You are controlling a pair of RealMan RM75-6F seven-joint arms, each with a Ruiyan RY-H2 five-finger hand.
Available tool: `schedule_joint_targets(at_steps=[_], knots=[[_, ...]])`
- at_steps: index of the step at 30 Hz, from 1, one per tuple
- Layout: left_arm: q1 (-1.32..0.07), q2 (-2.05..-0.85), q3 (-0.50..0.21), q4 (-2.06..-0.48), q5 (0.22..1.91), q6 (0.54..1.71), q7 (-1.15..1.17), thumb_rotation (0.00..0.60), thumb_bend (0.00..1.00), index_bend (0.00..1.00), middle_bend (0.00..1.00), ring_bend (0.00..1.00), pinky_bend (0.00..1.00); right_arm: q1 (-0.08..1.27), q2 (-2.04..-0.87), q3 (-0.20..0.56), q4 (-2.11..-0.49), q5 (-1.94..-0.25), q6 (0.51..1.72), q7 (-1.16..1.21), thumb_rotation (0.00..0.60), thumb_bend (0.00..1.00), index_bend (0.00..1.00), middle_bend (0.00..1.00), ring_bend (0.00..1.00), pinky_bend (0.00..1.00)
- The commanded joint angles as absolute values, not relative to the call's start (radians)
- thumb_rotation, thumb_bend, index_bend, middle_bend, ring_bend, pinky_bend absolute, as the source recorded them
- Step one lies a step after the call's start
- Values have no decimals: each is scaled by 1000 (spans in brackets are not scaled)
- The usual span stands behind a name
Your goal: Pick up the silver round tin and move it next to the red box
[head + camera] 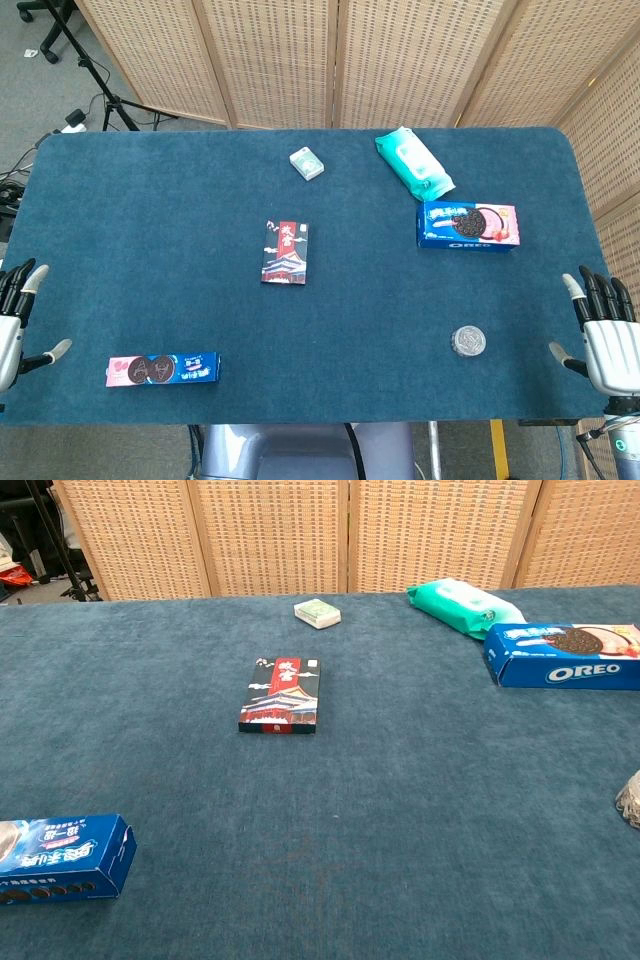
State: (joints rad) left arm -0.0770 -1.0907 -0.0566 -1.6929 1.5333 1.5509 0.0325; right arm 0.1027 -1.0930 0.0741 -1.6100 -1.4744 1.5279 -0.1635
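Note:
The silver round tin (pixel 468 340) sits on the blue table near the front right; in the chest view only its left edge (pixel 630 800) shows at the frame's right border. The red box (pixel 286 251) (pixel 281 696) lies flat near the table's middle. My right hand (pixel 604 333) hovers at the right table edge, fingers spread and holding nothing, well to the right of the tin. At the left table edge my left hand (pixel 14 320) is also spread and holds nothing. Neither hand shows in the chest view.
A large blue Oreo box (pixel 468 225) (pixel 563 655) and a green wipes pack (pixel 413 163) (pixel 462 606) lie at the back right. A small pale green box (pixel 307 164) (pixel 317 613) sits at the back middle. A slim blue Oreo pack (pixel 163 369) (pixel 60 859) lies front left.

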Motion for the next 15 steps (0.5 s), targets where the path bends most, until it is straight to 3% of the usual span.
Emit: schedule_joint_targets(at_steps=[1,7,11,15], knots=[[-76,-1091,-56,-1693,1536,1555,31,600,0,0,0,0,0,100,-1087,76,-1619,-1473,1528,-167,600,0,0,0,0,0],[-73,-1087,-58,-1693,1533,1557,19,600,0,0,0,0,0,108,-1067,58,-1622,-1512,1500,-93,600,0,0,0,0,0],[-75,-1085,-56,-1696,1533,1551,20,600,0,0,0,0,0,173,-940,-34,-1640,-1643,1341,75,600,0,0,0,0,0],[-78,-1087,-56,-1697,1529,1543,27,600,0,0,0,0,0,215,-905,-55,-1621,-1693,1284,132,600,0,0,0,0,0]])
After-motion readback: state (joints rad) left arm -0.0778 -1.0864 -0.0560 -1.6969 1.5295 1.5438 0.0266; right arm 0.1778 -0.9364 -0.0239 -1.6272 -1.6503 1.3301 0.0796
